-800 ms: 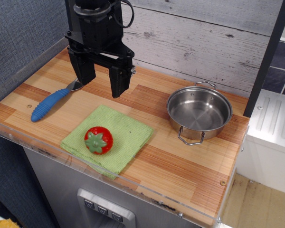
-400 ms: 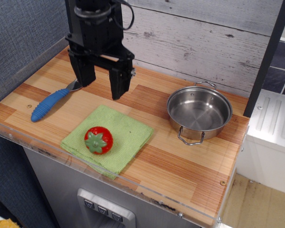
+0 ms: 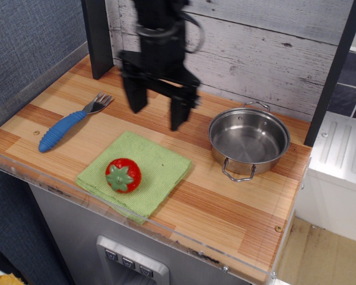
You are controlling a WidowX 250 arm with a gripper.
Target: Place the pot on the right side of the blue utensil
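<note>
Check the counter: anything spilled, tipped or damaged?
Nothing stands out. The pot sits upright and empty, the blue fork lies flat, and the toy strawberry rests on the green cloth. The pincer is open.

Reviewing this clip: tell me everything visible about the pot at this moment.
The pot is a shallow, round, shiny steel pan, empty inside, with two thin wire loop handles, one toward the back wall and one toward the front edge. It sits upright and flat on the wooden counter, at its right end, apart from the green cloth. Nothing touches it; the open hand hangs to its left.
</note>
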